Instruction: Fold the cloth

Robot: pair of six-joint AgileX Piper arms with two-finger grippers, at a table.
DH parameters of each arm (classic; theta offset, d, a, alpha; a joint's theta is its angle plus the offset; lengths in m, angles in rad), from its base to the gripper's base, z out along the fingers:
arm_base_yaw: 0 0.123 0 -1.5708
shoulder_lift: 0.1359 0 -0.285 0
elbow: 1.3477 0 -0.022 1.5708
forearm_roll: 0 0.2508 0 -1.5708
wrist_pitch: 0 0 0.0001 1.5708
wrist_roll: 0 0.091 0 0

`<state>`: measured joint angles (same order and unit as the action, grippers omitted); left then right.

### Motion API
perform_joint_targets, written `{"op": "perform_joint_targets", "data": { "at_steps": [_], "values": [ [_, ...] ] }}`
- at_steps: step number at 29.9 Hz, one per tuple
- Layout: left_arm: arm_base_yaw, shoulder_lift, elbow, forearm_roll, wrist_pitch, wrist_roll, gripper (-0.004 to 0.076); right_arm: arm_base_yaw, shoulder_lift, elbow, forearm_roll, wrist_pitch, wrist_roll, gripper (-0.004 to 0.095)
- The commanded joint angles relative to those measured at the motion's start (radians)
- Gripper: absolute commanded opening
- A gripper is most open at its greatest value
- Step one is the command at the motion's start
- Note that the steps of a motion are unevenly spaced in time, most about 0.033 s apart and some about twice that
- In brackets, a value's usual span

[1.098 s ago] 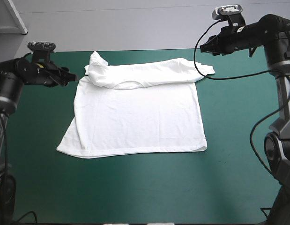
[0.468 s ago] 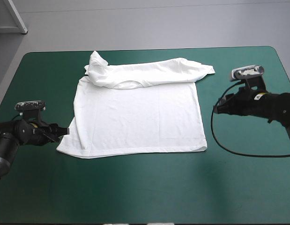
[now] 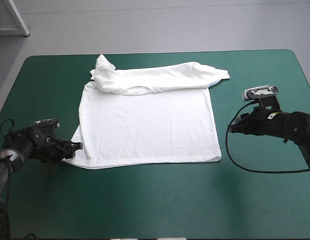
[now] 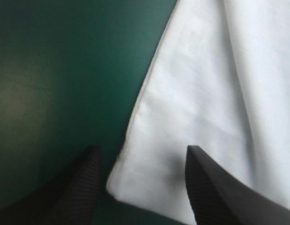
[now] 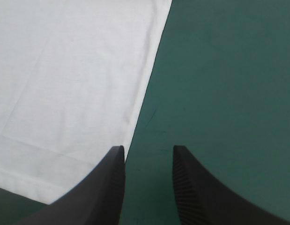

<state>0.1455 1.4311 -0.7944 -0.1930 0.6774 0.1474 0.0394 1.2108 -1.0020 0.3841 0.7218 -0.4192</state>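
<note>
High view: T-shirt [image 3: 147, 125] spread flat on teal-green cover [image 3: 144, 205]

Its collar end was folded over at upper centre. The left gripper [image 3: 77, 146] was set at the lower-left corner, the right gripper [image 3: 232, 125] just off the right edge. Parted fingers [image 4: 77, 187] were shown only by the wrist views, the shirt's corner lying between the left pair.

t-shirt [image 3: 147, 125] spread on teal-green cover [image 3: 144, 205], left tool [image 3: 77, 146] at its corner

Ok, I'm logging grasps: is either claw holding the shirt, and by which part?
Nothing is held. Both are open: the left claw straddles the T-shirt's near-left corner, the right claw is beside its right edge.
</note>
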Motion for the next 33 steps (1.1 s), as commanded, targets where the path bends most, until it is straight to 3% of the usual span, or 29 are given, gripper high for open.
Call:
{"op": "perform_joint_targets", "data": {
  "at_steps": [1, 4, 6, 7, 10, 11, 17, 19, 22, 25, 33],
  "values": [
    [0.000, 0.004, -0.021, -0.023, -0.047, 0.010, 0.0398, -0.006, -0.022, -0.022, 0.016, -0.058, -0.011, 0.0339],
    [0.000, 0.029, -0.021, -0.025, -0.049, 0.031, 0.0397, -0.006, -0.022, -0.022, 0.016, -0.058, -0.011, 0.0338],
    [-0.003, 0.042, -0.021, -0.040, -0.029, 0.072, 0.0353, -0.006, -0.022, -0.022, 0.016, -0.054, -0.011, 0.0338],
    [-0.004, 0.044, -0.021, -0.042, -0.022, 0.084, 0.0309, -0.006, -0.022, -0.022, 0.016, -0.051, -0.011, 0.0338],
    [-0.004, 0.046, -0.021, -0.055, -0.015, 0.107, 0.0064, -0.006, -0.022, -0.022, 0.016, -0.035, -0.009, 0.0337],
    [-0.004, 0.046, -0.021, -0.070, -0.013, 0.135, 0.0024, -0.006, -0.022, -0.022, 0.014, -0.025, -0.005, 0.0337],
    [-0.004, 0.048, -0.021, -0.125, -0.004, 0.184, 0.0019, -0.006, -0.022, -0.019, 0.003, 0.063, 0.021, 0.0338],
    [-0.004, 0.048, -0.021, -0.125, -0.004, 0.184, 0.0019, -0.005, -0.022, 0.006, 0.046, 0.076, -0.021, 0.0345],
    [-0.004, 0.048, -0.021, -0.125, -0.014, 0.184, 0.0019, 0.025, 0.001, 0.078, 0.157, 0.071, -0.142, 0.0468],
    [-0.004, 0.048, -0.021, -0.125, -0.014, 0.184, 0.0019, 0.073, 0.058, 0.156, 0.165, 0.017, -0.138, 0.0589],
    [-0.004, 0.048, -0.021, -0.128, -0.014, 0.184, 0.0019, 0.093, 0.222, 0.177, 0.184, -0.075, -0.146, 0.0581]
  ]
}}
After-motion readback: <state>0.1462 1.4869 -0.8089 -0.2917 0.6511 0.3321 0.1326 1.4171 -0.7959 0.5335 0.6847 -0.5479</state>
